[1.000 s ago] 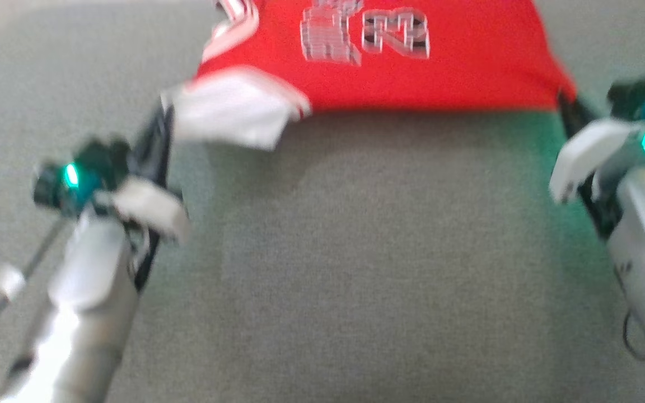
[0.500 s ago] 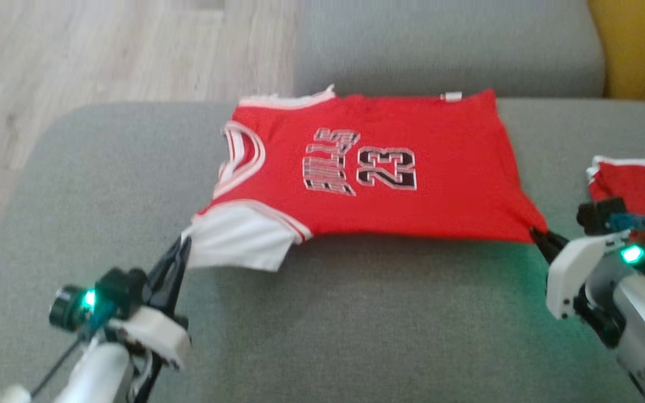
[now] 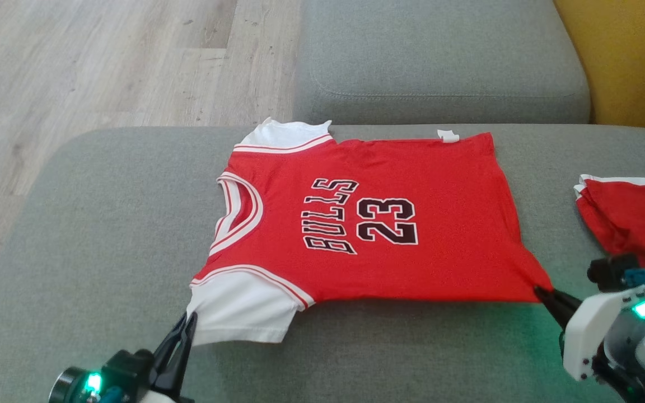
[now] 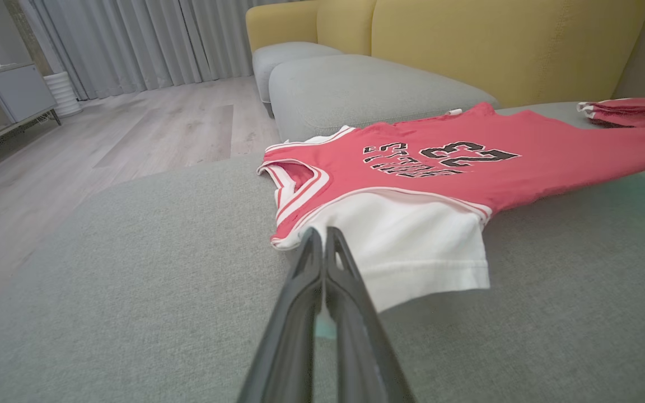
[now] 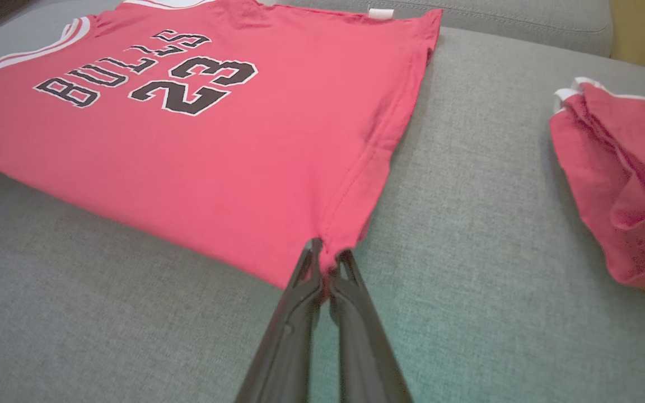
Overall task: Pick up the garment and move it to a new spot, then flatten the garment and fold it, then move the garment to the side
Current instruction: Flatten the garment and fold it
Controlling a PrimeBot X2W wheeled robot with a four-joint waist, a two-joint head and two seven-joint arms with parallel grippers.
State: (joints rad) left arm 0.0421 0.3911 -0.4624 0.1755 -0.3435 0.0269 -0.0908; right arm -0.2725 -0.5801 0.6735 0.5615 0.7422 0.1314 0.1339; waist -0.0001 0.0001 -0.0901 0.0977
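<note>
Two grippers hold one garment (image 3: 378, 224), a red jersey with "BULLS 23" printed in black, which lies spread nearly flat in the middle of a grey seat cushion (image 3: 93, 224). In the head view its neck opening faces nine o'clock and its hem faces three o'clock.

The left gripper (image 3: 190, 320) sits at seven o'clock from the jersey's middle. Its two dark fingers are pressed together, and their tips are closed on the outer edge of the near white sleeve (image 3: 238, 310). The left wrist view shows the same grip (image 4: 322, 234), with the sleeve (image 4: 412, 246) fanning out past the tips.

The right gripper (image 3: 538, 290) sits at four o'clock. Its jaws are nipped tight on the near hem corner (image 3: 527, 280), and the cloth is drawn to a point there. In the right wrist view (image 5: 328, 254) a small pucker of red fabric is caught between the tips.

A second red cloth (image 3: 630, 218) lies bunched on the same cushion at three o'clock, apart from the jersey. At twelve o'clock is another grey cushion (image 3: 440, 61), with a yellow backrest (image 3: 630, 56) at two o'clock and a wooden floor (image 3: 104, 61) at ten o'clock.
</note>
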